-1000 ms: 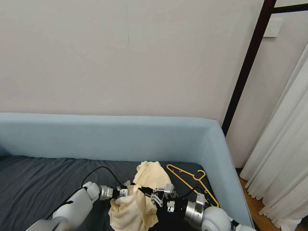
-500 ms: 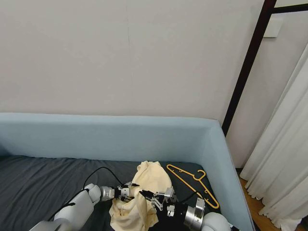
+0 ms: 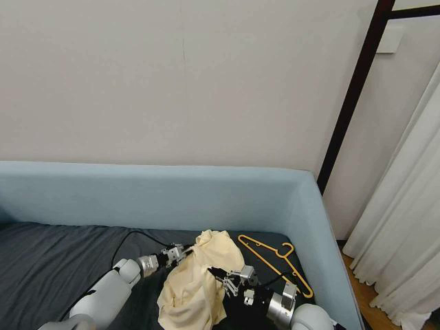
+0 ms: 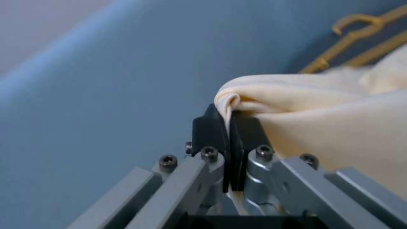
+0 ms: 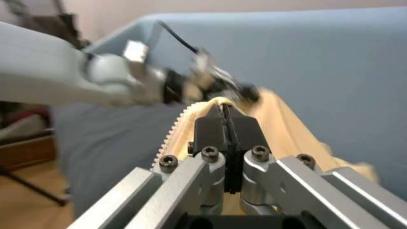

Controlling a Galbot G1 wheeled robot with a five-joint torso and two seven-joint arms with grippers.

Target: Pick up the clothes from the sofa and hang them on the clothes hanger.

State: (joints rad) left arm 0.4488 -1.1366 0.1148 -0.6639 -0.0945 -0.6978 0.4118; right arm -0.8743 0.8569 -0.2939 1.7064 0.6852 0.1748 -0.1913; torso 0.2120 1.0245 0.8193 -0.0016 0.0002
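— Arms?
— Glossy white shells on left arm (image 3: 103,297) and right arm (image 3: 306,319), silver wrist rings (image 3: 146,263), thin black cable (image 3: 134,236) at ten o'clock of left gripper (image 3: 180,251).
— Fingers?
— Black pads (image 4: 207,131), grey metal links (image 4: 184,181), four round screws (image 4: 209,153) across.

**Inspector:** Classification of the premises?

**Assessor:** Domestic, a furnished room in a home. The main item is a sofa (image 3: 158,196) with a pale blue padded back and side and a dark grey seat (image 3: 48,254), set against a plain off-white wall (image 3: 172,82).

**Inspector:** Supporting evidence?

**Assessor:** Full-length white curtains (image 3: 405,247) hang on the right over a wooden floor (image 3: 354,285), and a dark upright post (image 3: 350,103) stands by the wall. Household laundry lies on the seat: a cream garment (image 3: 199,275) and a yellow clothes hanger (image 3: 275,258) just beside it.
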